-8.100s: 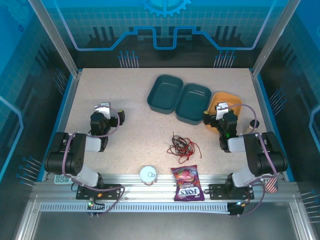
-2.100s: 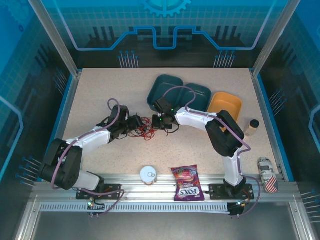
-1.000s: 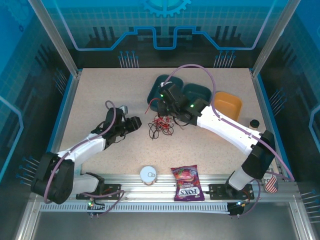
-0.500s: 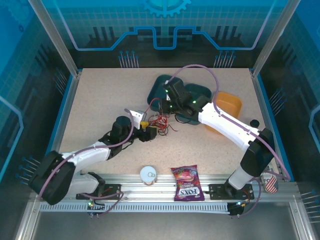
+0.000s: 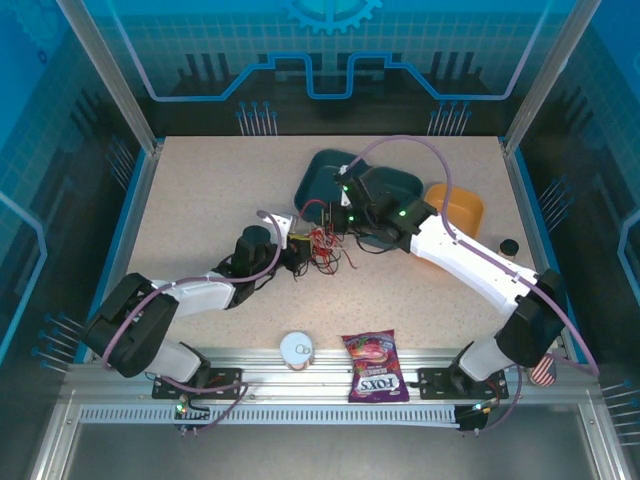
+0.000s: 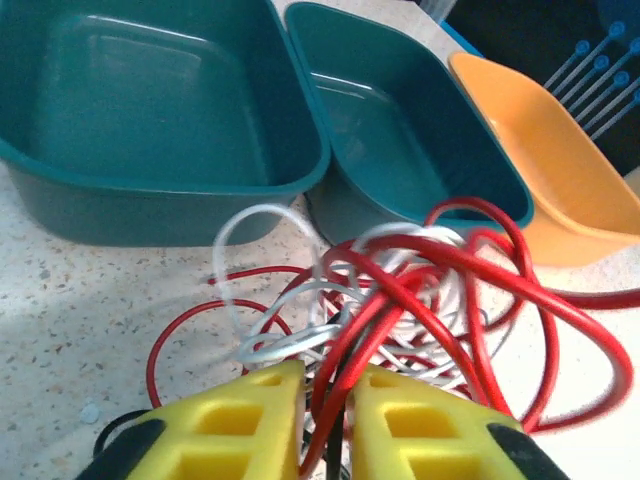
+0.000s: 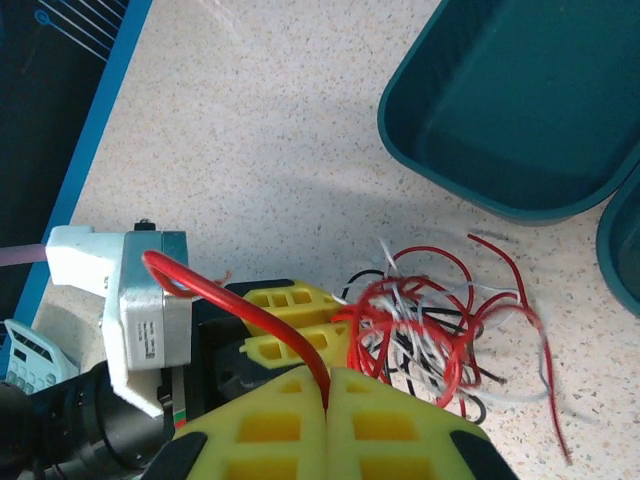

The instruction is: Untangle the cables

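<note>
Top external view: across the bench point(image 5: 200, 200), your left arm point(image 5: 200, 295) has closed in on the tangle within the last second; before that it stood off. The cables point(image 5: 322, 245) lie just beside the teal bins point(image 5: 325, 180). The left jaws are clenched on the red cable point(image 6: 440, 260), with the white cable point(image 6: 268, 215) looping alongside. The right jaws pinch a red strand too. With both arms gripping red, you can probably start drawing it free.

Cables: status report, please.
Left gripper shut on cables. Right gripper shut on their red strand. Tangle bunched beside teal bins.
</note>
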